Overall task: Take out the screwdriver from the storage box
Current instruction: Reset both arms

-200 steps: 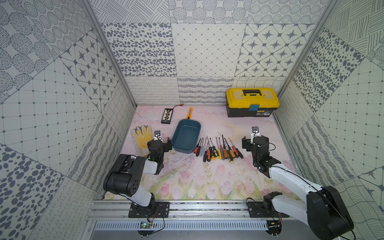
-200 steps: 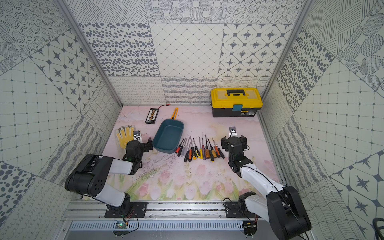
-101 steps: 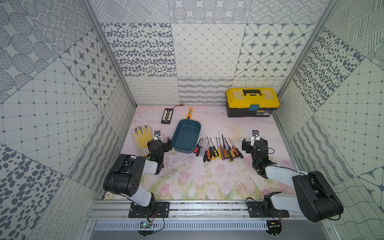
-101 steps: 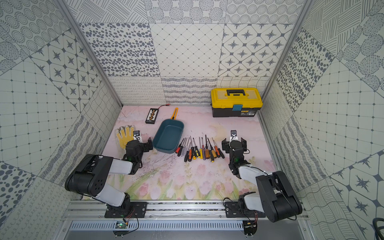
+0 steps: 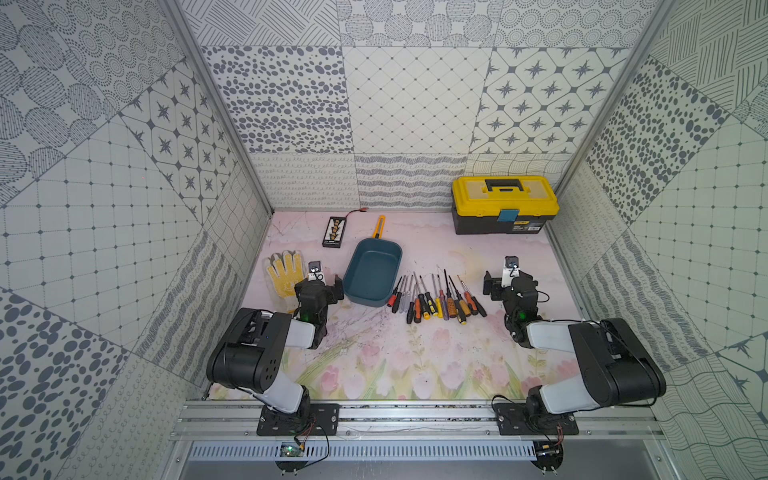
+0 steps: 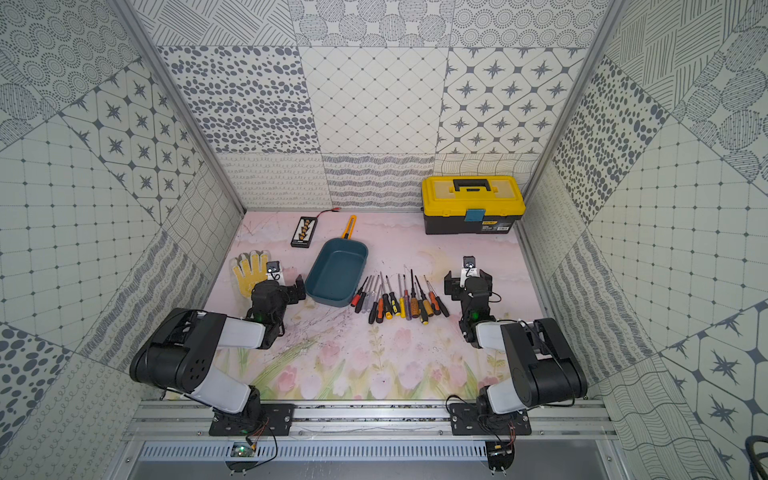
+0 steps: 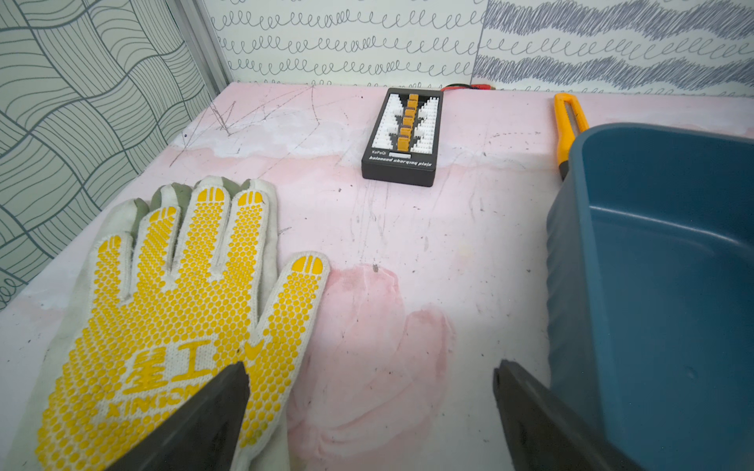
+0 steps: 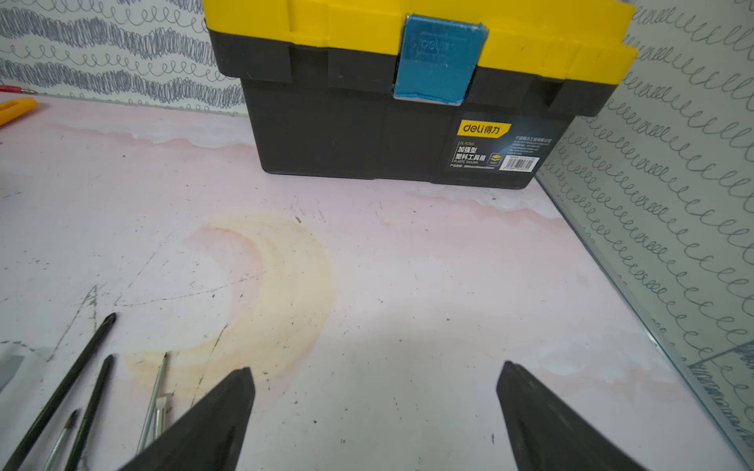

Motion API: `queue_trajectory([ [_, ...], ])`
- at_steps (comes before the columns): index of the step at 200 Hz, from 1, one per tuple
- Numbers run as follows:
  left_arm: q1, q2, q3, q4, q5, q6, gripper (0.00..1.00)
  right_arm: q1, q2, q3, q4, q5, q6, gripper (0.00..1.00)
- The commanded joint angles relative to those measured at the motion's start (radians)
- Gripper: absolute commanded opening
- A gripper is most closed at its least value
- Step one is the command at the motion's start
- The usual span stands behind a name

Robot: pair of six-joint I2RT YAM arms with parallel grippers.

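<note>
Here, one teal storage box sits on the bench with nothing in it, a row of about a dozen screwdrivers lined up just beside it, while the left gripper and right gripper rest low, fingers spread wide, holding nothing.

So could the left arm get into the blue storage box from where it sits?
Probably yes: the left gripper is open and empty beside the storage box, which has no lid and nothing over it.
</note>
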Motion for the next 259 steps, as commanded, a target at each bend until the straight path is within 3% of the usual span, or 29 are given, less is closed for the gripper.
queue_trajectory([
  [1,0.005,0.004,0.012,0.004,0.024,0.000,0.99,-0.034,0.041,-0.018,0.127,-0.077,0.037,0.99],
  [17,0.005,0.003,0.012,0.005,0.024,-0.001,0.99,-0.041,0.093,-0.039,0.230,-0.112,0.032,0.99],
  [32,0.006,0.003,0.013,0.004,0.023,0.000,0.99,-0.042,0.062,-0.016,0.132,-0.156,0.014,0.99],
  [77,0.006,0.002,0.012,0.004,0.025,0.000,0.99,-0.071,0.069,0.022,0.075,-0.212,0.030,0.99],
  [135,0.006,0.004,0.012,0.004,0.025,-0.001,0.99,-0.086,0.071,0.045,0.031,-0.176,0.066,0.99],
  [187,0.006,0.003,0.012,0.003,0.025,-0.001,0.99,-0.076,0.068,0.017,0.076,0.019,0.129,0.99],
  [259,0.006,0.004,0.011,0.003,0.024,0.000,0.99,-0.076,0.068,0.018,0.075,0.021,0.132,0.99],
])
